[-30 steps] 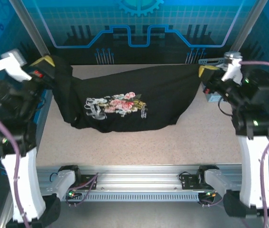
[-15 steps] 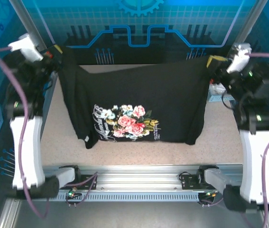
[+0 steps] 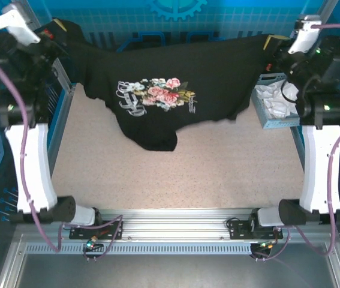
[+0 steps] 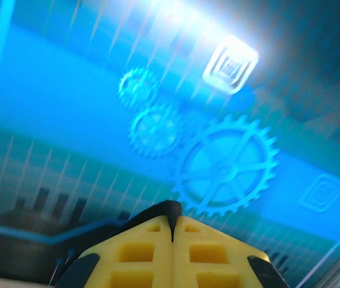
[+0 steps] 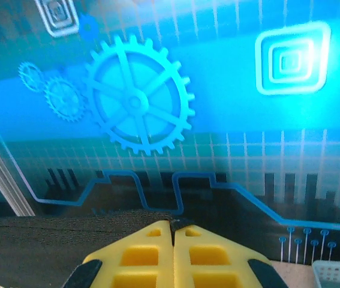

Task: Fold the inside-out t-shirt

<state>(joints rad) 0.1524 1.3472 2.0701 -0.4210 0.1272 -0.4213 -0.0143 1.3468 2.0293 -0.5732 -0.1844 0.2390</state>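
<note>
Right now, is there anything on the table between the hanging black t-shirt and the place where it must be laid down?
Nothing visible does. The t-shirt, held by the left gripper and the right gripper, hangs over bare table. A bin with white cloth stands at the right edge, beside its right end.

You have the t-shirt (image 3: 175,78) hung between the left gripper (image 3: 56,26) and right gripper (image 3: 272,41), over the table's (image 3: 175,180) far half; bin (image 3: 276,124) at its right.

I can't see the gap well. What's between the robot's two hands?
The black t-shirt hangs stretched from the left hand to the right hand, with its flower print showing. The top view shows this.
</note>
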